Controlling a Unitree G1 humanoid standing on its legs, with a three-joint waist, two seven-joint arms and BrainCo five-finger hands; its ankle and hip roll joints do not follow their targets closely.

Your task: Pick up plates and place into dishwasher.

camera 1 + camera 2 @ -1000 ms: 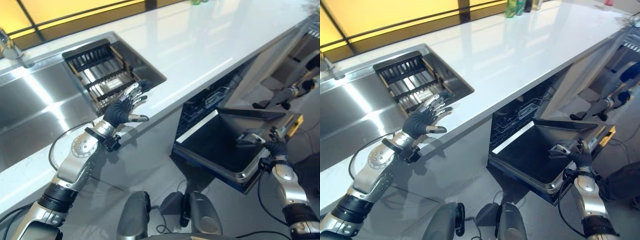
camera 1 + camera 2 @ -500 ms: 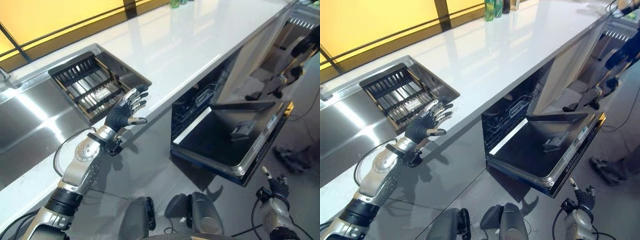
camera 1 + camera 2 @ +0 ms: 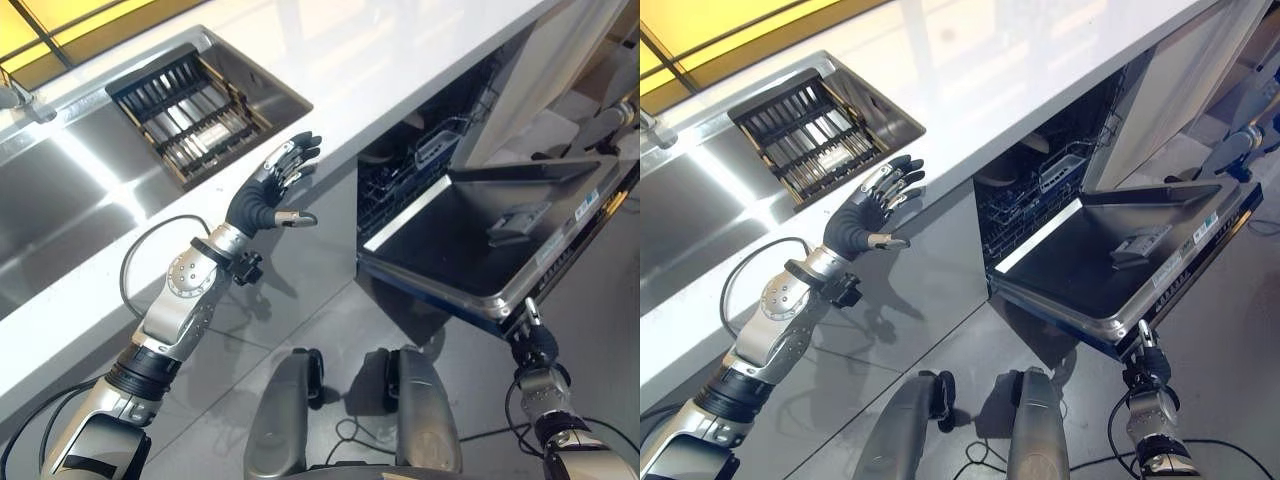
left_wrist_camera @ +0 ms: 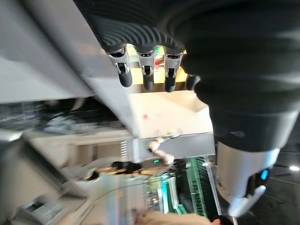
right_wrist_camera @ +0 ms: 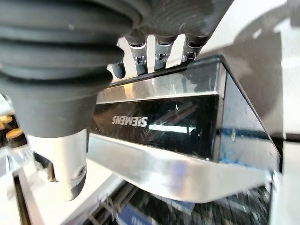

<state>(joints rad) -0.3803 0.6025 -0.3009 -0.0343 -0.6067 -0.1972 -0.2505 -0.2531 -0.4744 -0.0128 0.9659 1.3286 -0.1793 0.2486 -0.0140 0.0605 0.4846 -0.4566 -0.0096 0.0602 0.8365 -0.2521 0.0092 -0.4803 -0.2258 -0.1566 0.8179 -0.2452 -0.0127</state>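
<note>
Left eye view: left hand (image 3: 268,196) raised just off the front edge of the counter (image 3: 400,80), fingers spread wide, thumb out sideways, nothing held. Drying rack (image 3: 190,115) sunk in the sink (image 3: 60,190) near the counter's back edge; slots look bare, no plates made out. Dishwasher (image 3: 425,170) under the counter's front edge, door (image 3: 490,240) partly open at a slant.

Right eye view: same layout. Right hand (image 3: 1145,360) low, just beneath the door's outer edge; finger state cannot be told here.

Left wrist view: fingers straight in a row, thumb apart, open air past them.

Right wrist view: fingers spread straight near the door's steel rim, nothing visibly between them; hand open.

Handling, as judgement: plates likely stiff, smooth, breakable, slippery if wet, moderately heavy. Best taken at the rim, thumb on one face and fingers on the other, kept on edge for slotting into the rack inside.
</note>
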